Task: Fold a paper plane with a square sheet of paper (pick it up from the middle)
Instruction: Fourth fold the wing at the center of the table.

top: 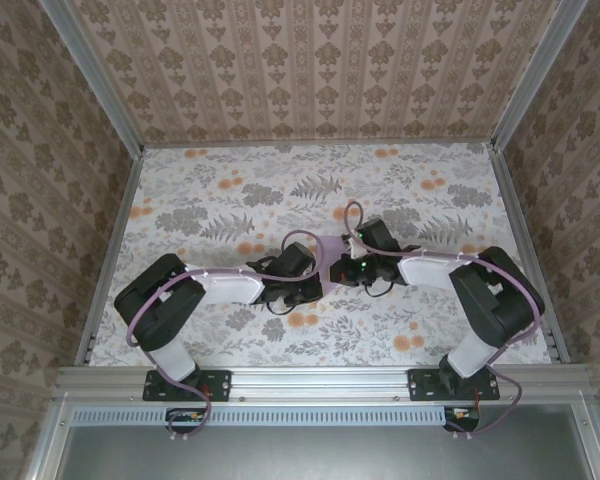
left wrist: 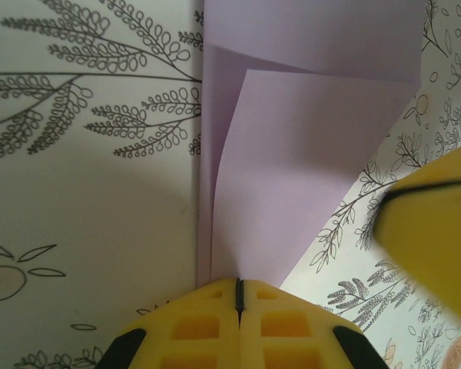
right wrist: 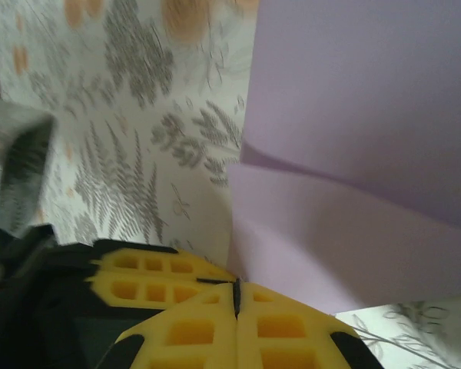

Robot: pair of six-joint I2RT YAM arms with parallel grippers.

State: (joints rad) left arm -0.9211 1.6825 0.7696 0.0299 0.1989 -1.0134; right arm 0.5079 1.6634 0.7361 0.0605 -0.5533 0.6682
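The two arms reach in from the near edge and meet over the middle of the table (top: 200,190), and the square sheet of paper (top: 332,246) lies right between their tips on the floral cloth.

From the left wrist I can see the left tool (left wrist: 239,286) with its yellow jaws pressed together. A flap of the lilac paper narrows down into the seam between them. The flap stands a little off the layer below and throws a shadow along its left side, so I take it to be clamped on that flap's edge.

The right tool (right wrist: 237,288) has its jaws together as well. A corner of the paper comes down to its tip, but I cannot tell whether it is nipped there or merely touching. The flap's free edge runs across the sheet just beyond.

As for progress, I would call it early. The paper reads as a broad sheet with one flap turned over and not pressed flat. There is no pointed nose, no sharp centre crease and no wings. By my reckoning nearly all the folding is left: flatten this flap, match it on the other side, then narrow the paper into a dart.
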